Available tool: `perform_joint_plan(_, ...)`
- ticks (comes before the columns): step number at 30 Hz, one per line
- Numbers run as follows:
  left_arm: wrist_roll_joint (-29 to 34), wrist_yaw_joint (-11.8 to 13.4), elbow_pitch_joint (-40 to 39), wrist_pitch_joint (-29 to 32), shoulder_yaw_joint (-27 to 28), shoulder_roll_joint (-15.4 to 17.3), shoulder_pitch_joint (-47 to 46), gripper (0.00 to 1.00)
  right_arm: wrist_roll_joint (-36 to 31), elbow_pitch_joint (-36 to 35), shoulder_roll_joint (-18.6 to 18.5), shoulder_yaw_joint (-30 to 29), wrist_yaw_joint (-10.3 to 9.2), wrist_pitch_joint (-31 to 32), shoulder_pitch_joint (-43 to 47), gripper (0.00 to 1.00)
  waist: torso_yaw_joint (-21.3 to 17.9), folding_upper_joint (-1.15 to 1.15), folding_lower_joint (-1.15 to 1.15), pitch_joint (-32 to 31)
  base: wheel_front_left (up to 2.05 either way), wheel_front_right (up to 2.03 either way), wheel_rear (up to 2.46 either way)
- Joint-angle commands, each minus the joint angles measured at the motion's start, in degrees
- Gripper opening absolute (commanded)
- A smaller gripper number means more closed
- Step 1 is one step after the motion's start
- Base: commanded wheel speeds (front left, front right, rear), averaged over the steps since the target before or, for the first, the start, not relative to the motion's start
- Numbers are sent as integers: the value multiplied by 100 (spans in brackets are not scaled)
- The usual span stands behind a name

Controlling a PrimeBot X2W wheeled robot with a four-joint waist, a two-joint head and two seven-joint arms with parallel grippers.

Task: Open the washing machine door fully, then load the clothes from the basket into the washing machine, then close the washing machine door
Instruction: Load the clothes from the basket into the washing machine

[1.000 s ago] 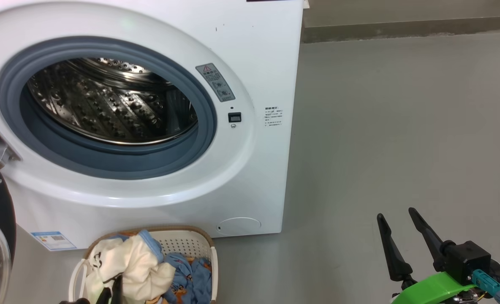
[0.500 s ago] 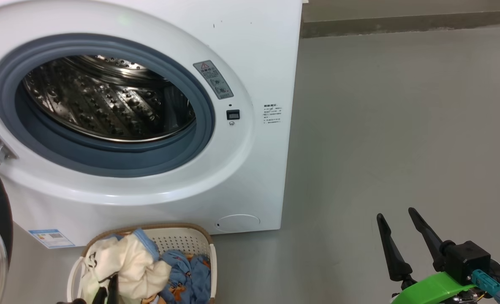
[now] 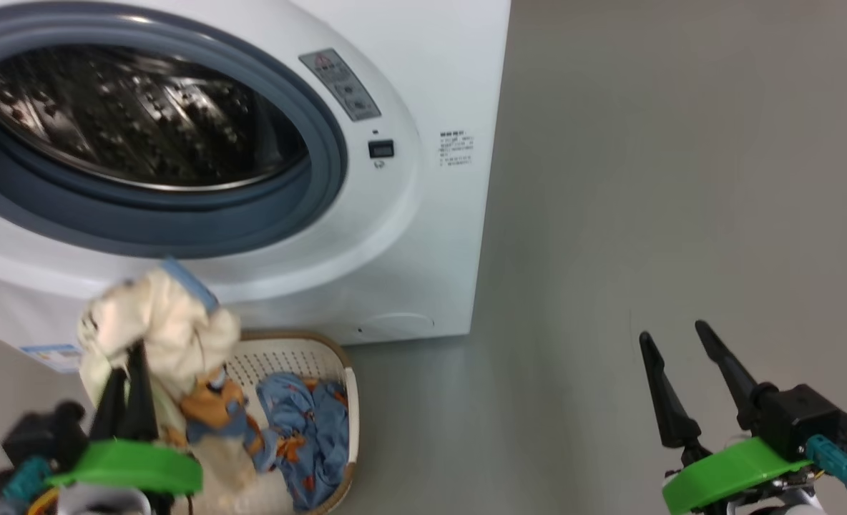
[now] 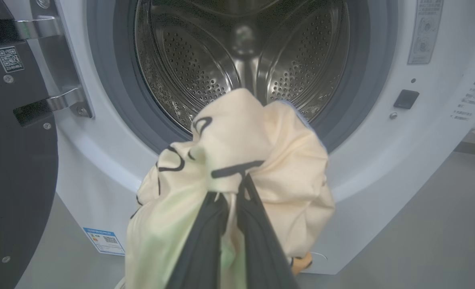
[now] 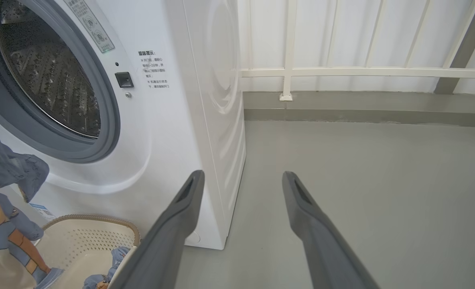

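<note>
Now that the cream garment point(image 4: 237, 152) is lifted from the basket point(image 3: 280, 354) toward the drum point(image 4: 241, 52) by the left jaws clamped on it, loading is begun; the right jaws are held open.

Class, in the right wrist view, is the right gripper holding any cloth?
No: the right gripper has its dark fingers apart with grey floor between them.

The grey floor point(image 3: 645, 179) (smooth, matte) carries the washing machine point(image 3: 423, 243), with the basket point(image 3: 350, 400) just in front of it.
</note>
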Motion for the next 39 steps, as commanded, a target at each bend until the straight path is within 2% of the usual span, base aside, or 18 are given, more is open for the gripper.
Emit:
perform_joint_plan(1, 18, -43, -178, -79, 283, 144, -440, 0, -78, -225, -25, 127, 9, 23, -257, 100, -116, 0, 0, 545, 0, 0, 0)
perform_joint_plan(8, -36, -145, -64, -79, 533, 443, -1667, 0, -181, -401, -25, 87, 9, 23, -502, 100, -354, 0, 0, 1350, 0, 0, 0)
perform_joint_plan(21, -144, -251, 961, 71, 753, 1514, -3964, 0, -76, -351, -25, 123, 9, -225, -853, 100, -898, 0, 0, 2458, 0, 0, 0)
perform_joint_plan(30, -142, -336, 1885, 495, 408, 2386, -5529, 0, 106, -120, -25, 261, 9, -478, -1139, 100, -1266, 0, 0, 3113, 0, 0, 0)
perform_joint_plan(39, -235, -357, 2734, 608, -93, 2897, -6757, 0, 267, 130, -25, 440, 9, -675, -1391, 100, -1574, 0, 0, 3534, 0, 0, 0)
